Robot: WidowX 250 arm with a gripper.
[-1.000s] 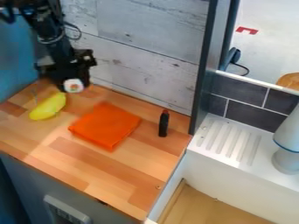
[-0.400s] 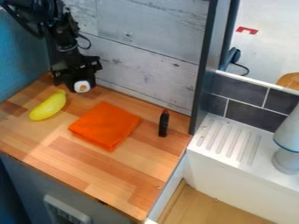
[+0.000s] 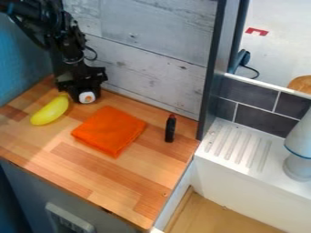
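Observation:
The gripper point(image 3: 86, 93) hangs at the counter's back left, low in front of the wooden wall. It is shut on a small white roll point(image 3: 87, 97) with an orange centre, which faces the camera. Just left of it lies a yellow banana-like toy point(image 3: 50, 110). A folded orange cloth point(image 3: 110, 130) lies flat to the front right of the gripper. Farther right a small dark bottle point(image 3: 171, 128) with a red tip is on the counter. I cannot tell if the roll touches the wood.
The wooden counter point(image 3: 115, 189) ends on the right at a white sink unit point(image 3: 238, 150) with a ribbed drainboard. A white and grey object point(image 3: 298, 152) stands on that unit. A dark upright post point(image 3: 213, 77) rises at the counter's back right corner.
My gripper has moved right, away from the yellow toy, and then slightly lower, with the white roll in it. The toy, cloth and bottle have kept their places.

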